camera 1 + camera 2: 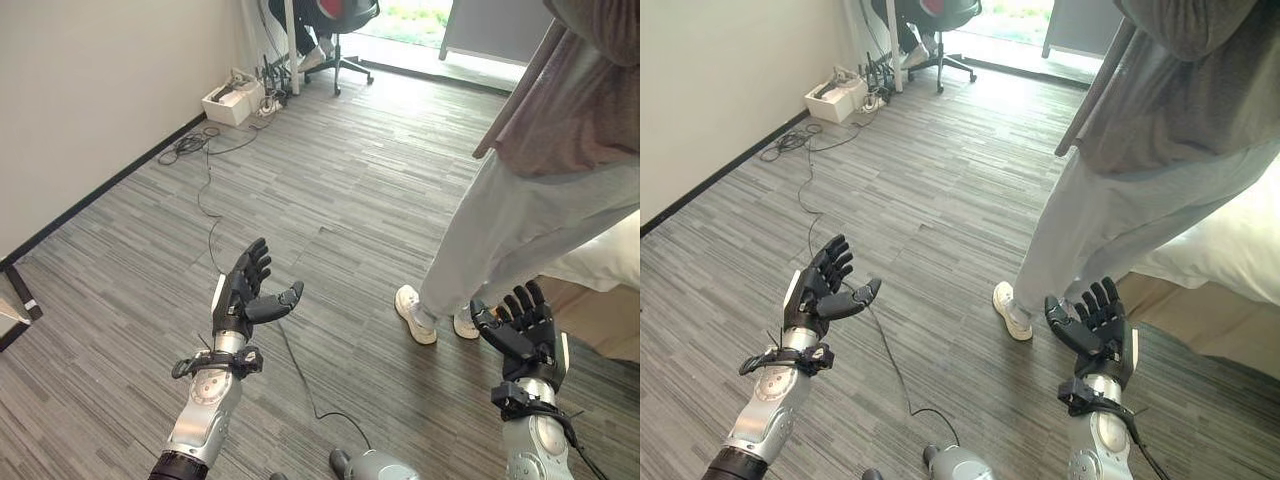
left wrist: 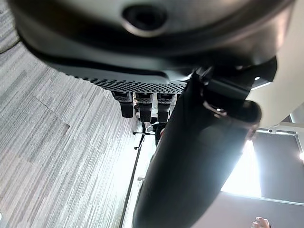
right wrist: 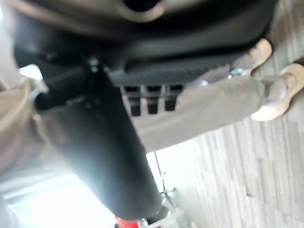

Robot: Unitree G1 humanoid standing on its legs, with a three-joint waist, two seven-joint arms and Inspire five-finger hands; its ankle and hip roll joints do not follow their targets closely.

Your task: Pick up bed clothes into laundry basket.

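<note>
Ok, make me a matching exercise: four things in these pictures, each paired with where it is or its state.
Things:
1. left hand
2. person
3. office chair
4. bed

Places or states:
A. far end of the room, by the bright doorway
B. open, held up over the floor, holding nothing
C. white, at the right edge of the view
D. standing on the floor, just past the right hand

Pairs: 1-B, 2-D, 3-A, 4-C

Bright daylight (window glare) ahead
</note>
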